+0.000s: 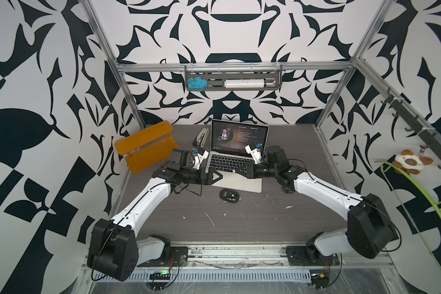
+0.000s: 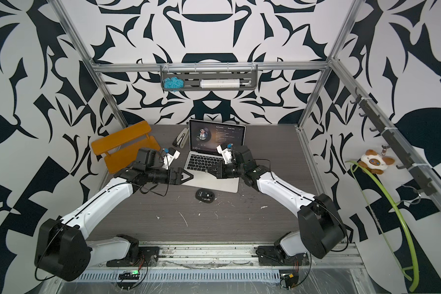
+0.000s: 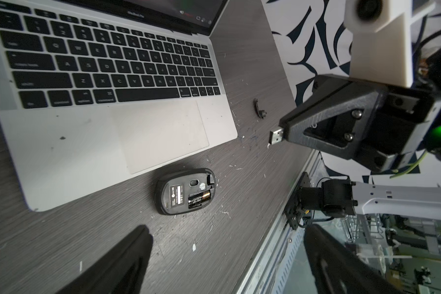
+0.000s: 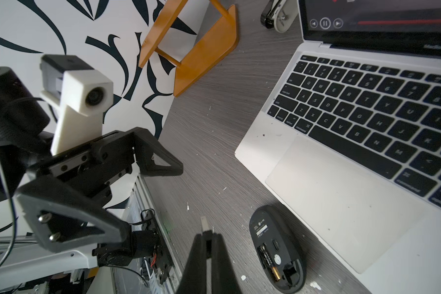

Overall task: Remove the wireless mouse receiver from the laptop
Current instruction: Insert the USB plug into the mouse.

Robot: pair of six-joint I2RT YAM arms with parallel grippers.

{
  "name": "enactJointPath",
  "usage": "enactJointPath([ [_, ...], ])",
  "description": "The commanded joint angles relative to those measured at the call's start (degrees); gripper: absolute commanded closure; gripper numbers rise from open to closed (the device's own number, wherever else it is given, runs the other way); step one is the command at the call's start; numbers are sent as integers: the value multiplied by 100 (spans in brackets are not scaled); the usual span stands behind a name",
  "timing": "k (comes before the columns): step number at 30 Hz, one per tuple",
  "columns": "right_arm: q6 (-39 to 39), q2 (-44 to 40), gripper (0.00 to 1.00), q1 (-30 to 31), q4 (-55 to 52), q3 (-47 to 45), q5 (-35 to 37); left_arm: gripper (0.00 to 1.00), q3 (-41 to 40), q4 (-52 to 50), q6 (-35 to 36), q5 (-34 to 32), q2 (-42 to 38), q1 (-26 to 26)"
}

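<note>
Top views are being taken up, at the far left, by an orange stand (image 1: 148,146) standing on the dark table (image 1: 239,224). Next to it the left arm (image 1: 143,201) is being stretched up from its base at the near edge. Its white forearm is being angled inward and its wrist is being bent level toward the middle. The left gripper (image 1: 213,176) is being held over the left front edge of the laptop (image 1: 242,184). In the left wrist view its fingers (image 3: 122,259) are being kept wide apart, with nothing between them.

The laptop is being kept open, with its screen lit. A black mouse (image 1: 229,195) is being left upside down on the table just in front of it, and both wrist views are showing its battery bay uncovered.

The right arm (image 1: 323,188) is being posed as a mirror of the left one, with its forearm sloped inward and its wrist turned level, so that the two grippers are being pointed at each other. The right gripper (image 1: 239,171) is being held above the laptop's palm rest. It is being kept pinched on the receiver (image 3: 276,136), whose metal tip is being left sticking out past the fingertips. The receiver is thus being carried in the air, out of the laptop and touching nothing else.

At the far right a plush toy (image 1: 413,163) is being hung from the side rail.
</note>
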Motion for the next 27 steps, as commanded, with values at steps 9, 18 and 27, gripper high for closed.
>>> enactJointPath([
  [9, -677, -1192, 100, -9, -750, -572, 965, 1, 934, -1089, 3020, -1359, -143, -1488],
  [18, -514, -1573, 100, -7, -815, -930, 766, 1, 556, -1486, 5102, -1762, -215, -1724],
  [27, -239, -1881, 100, 19, -1002, -1165, 580, 1, 94, -1328, 6256, -2125, 9, -1724],
])
